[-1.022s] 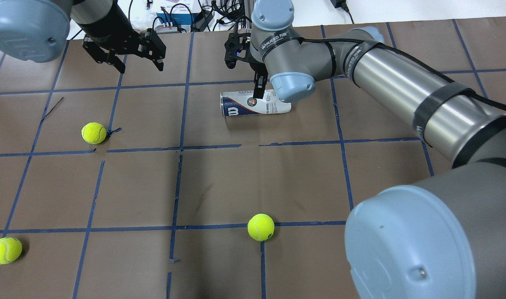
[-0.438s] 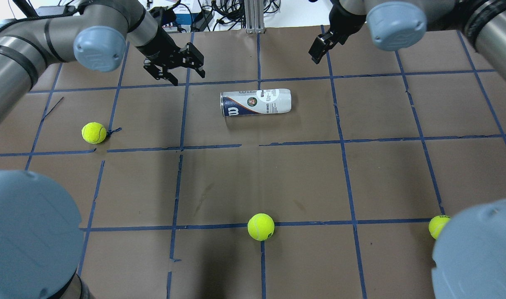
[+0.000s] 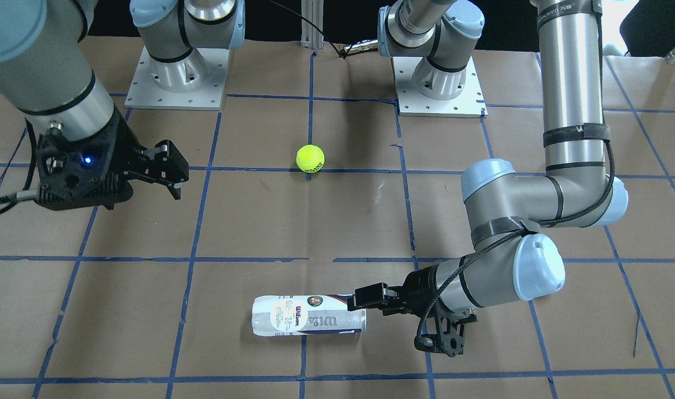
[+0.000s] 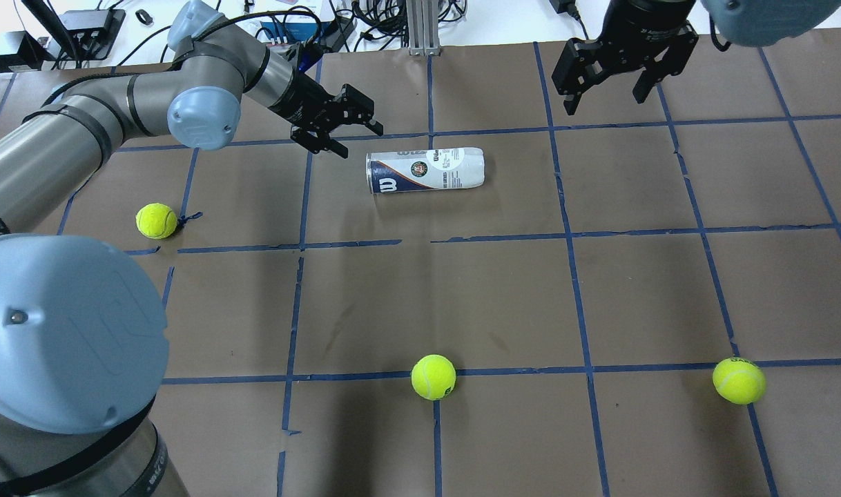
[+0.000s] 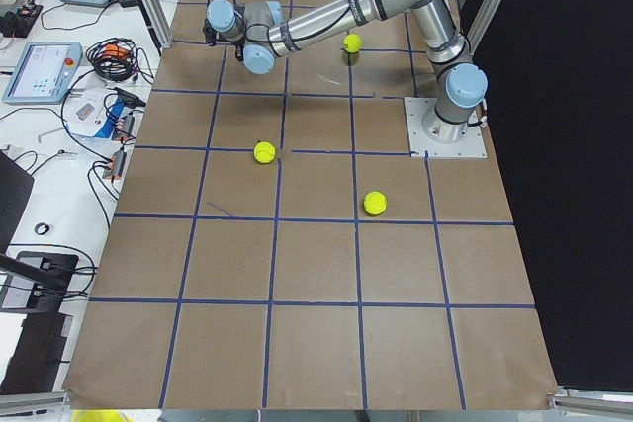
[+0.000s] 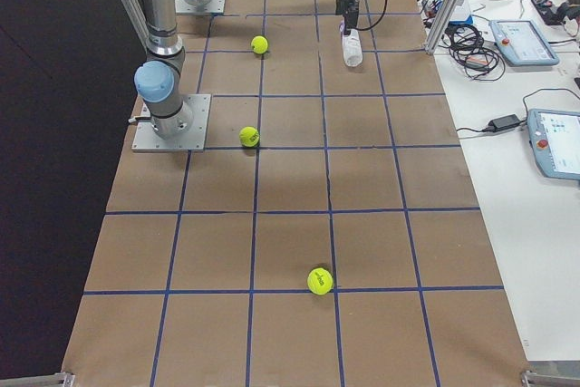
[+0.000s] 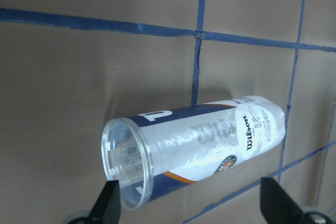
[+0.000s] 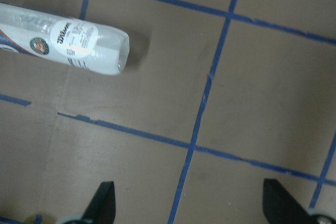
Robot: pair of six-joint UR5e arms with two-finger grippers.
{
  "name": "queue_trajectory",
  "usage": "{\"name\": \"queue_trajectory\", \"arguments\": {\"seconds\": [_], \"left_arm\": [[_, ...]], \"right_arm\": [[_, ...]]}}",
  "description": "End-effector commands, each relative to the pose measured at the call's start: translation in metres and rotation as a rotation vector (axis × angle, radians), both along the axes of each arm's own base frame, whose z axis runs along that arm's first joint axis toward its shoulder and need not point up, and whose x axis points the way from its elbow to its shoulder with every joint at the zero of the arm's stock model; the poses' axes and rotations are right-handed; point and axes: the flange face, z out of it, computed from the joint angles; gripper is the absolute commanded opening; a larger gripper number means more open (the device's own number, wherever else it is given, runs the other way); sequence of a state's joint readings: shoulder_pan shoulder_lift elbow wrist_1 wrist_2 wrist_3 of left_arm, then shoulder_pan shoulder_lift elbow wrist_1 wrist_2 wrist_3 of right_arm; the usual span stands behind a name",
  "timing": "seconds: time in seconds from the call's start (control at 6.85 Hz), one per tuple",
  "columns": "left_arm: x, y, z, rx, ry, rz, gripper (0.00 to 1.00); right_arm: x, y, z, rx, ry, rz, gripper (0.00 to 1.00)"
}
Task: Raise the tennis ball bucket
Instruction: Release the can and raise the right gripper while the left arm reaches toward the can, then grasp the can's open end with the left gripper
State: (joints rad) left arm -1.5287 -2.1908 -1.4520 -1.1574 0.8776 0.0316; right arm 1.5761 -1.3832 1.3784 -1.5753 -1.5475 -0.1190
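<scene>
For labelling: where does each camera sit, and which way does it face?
Front-facing: across the table, facing the robot; left arm, right arm, Wilson tennis ball can.
Overhead: behind the robot, looking forward-down; both arms.
Exterior left: table's left end, looking along; left arm nearest.
Exterior right: opposite end; right arm nearest.
Left wrist: down on the can's rimmed end; own fingertips.
Right wrist: down on its rounded end; own fingertips.
Shared: both wrists see the can.
</scene>
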Motion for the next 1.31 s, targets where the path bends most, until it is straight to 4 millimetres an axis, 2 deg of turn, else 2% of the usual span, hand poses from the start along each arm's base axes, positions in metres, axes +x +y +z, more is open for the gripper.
{"name": "queue_trajectory", "arguments": {"seconds": [0.0, 0.15, 0.44, 0.58, 0.73, 0.88, 1.02, 1.17], "left_arm": [[-0.006, 0.01, -0.02, 0.006, 0.091, 0.003, 0.93], [-0.006, 0.006, -0.035, 0.018, 0.092, 0.003, 0.93], [-0.006, 0.001, -0.038, -0.027, 0.082, 0.007, 0.93], [-0.007, 0.001, -0.046, -0.008, 0.082, 0.014, 0.93], [-0.007, 0.0, -0.049, 0.008, 0.09, 0.029, 0.87], [-0.007, 0.0, -0.044, -0.01, 0.091, 0.019, 0.54], [-0.007, 0.0, -0.041, -0.011, 0.093, 0.024, 0.33], [-0.008, 0.0, -0.031, -0.019, 0.096, 0.032, 0.18]], "right_arm": [[-0.002, 0.016, 0.01, 0.018, 0.028, -0.092, 1.0], [-0.006, 0.015, 0.003, 0.027, 0.034, -0.095, 1.0], [-0.004, 0.018, 0.001, 0.038, 0.02, -0.095, 1.0], [-0.006, 0.017, 0.0, 0.038, 0.03, -0.095, 1.0], [-0.006, 0.017, -0.001, 0.038, 0.029, -0.095, 1.0], [-0.006, 0.017, 0.0, 0.036, 0.029, -0.095, 1.0], [-0.009, 0.017, 0.001, 0.035, 0.027, -0.101, 1.0], [-0.008, 0.017, 0.002, 0.032, 0.022, -0.1, 1.0]]}}
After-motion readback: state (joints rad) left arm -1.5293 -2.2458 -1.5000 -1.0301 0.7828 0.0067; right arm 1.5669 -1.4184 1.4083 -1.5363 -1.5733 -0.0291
